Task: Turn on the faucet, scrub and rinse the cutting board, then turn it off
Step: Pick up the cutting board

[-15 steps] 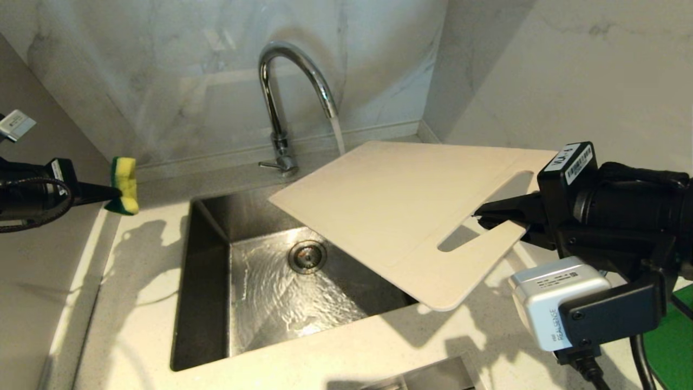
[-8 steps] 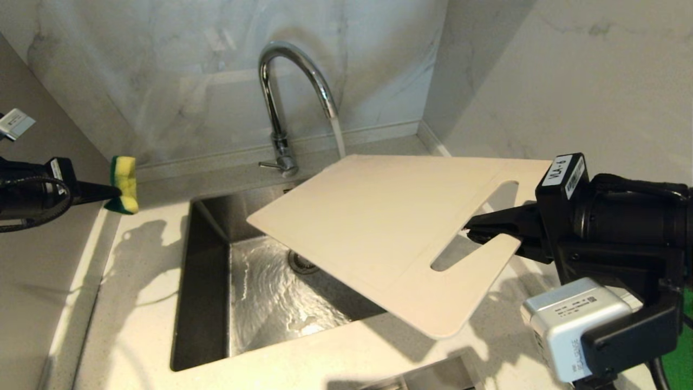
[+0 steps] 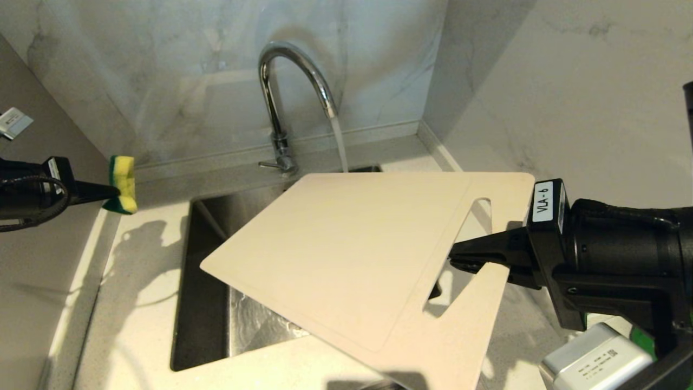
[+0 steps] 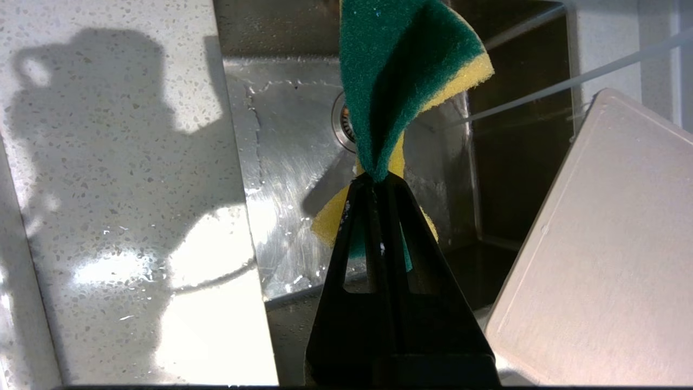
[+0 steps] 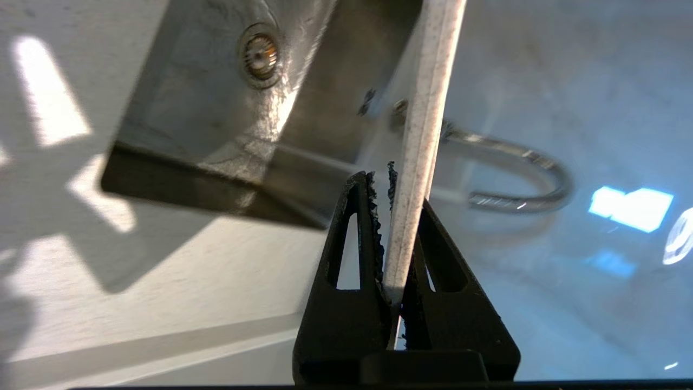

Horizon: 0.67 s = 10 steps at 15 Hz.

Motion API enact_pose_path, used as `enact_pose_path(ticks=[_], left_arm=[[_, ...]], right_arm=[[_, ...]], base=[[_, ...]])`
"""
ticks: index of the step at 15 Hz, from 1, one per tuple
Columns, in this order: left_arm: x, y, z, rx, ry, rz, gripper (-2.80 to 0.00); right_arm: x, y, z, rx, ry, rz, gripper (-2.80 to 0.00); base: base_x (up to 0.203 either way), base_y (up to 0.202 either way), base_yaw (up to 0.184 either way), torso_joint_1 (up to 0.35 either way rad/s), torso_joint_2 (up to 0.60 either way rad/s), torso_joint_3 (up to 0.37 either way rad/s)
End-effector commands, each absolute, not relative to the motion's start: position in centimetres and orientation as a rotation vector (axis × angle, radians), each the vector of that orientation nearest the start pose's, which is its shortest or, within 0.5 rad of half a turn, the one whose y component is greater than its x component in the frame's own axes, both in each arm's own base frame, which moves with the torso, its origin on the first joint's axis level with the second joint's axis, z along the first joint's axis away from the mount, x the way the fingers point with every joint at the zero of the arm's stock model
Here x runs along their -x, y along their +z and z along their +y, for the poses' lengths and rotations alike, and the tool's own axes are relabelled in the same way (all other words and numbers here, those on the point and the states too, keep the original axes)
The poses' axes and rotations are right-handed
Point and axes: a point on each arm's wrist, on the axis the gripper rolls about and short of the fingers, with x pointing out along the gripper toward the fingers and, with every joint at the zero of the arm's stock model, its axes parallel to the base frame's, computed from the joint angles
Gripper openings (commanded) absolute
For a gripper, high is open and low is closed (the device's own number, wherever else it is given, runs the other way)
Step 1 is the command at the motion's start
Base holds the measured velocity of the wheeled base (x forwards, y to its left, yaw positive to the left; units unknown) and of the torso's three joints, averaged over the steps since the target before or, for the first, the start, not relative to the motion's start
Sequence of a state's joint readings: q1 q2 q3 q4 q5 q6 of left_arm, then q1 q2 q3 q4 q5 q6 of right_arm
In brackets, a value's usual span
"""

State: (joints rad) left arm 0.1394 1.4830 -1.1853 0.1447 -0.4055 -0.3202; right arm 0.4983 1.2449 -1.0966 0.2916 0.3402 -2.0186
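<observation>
The chrome faucet (image 3: 277, 103) is running, and its stream (image 3: 339, 142) drops to the far edge of the cutting board (image 3: 346, 254). I cannot tell whether the water lands on it. The cream-white board hangs tilted over the sink (image 3: 201, 287), handle slot toward the right. My right gripper (image 3: 456, 260) is shut on the strip beside that slot. In the right wrist view the board's edge (image 5: 427, 103) runs between the fingers of the right gripper (image 5: 392, 189). My left gripper (image 3: 115, 190) waits over the left counter, shut on a green-yellow sponge (image 3: 124, 184), seen folded as the sponge (image 4: 400, 81) ahead of the left gripper (image 4: 376, 181).
The faucet's small side lever (image 3: 267, 164) points left at its base. Marble walls close in behind and to the right. Speckled counter (image 3: 135, 303) surrounds the steel sink, whose wet floor and drain (image 4: 343, 125) show in the left wrist view. The board covers most of the basin.
My right gripper has swung the cutting board leftward and nearer, turning it so it now covers the drain and most of the sink. The left arm with the sponge has stayed put.
</observation>
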Motion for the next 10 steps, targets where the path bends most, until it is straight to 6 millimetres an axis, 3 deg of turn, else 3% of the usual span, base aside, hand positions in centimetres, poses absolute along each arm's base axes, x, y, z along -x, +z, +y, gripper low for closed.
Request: enact_pose_path(ticks=[1,5,10], left_arm=[[-25.2,27.7,2.6,0.436,-0.197,0.467,-2.80],[-25.2,27.8,2.6,0.435,-0.197,0.465,-2.80],[-25.0,27.9,2.5,0.433,-0.203,0.462,-2.80]], right_arm=[[-15.9,28.9,9.6,1.893,1.008,-0.602,-2.80],[-17.2,29.1,10.5,1.913,1.059,-0.721,-2.80],[-17.5,30.0,10.7,2.009,1.238,-0.722,-2.80]], base=[[0.000,0.000,0.000,0.000,0.00,0.000],[0.000,0.000,0.000,0.000,0.00,0.000],[0.000,0.000,0.000,0.000,0.00,0.000]])
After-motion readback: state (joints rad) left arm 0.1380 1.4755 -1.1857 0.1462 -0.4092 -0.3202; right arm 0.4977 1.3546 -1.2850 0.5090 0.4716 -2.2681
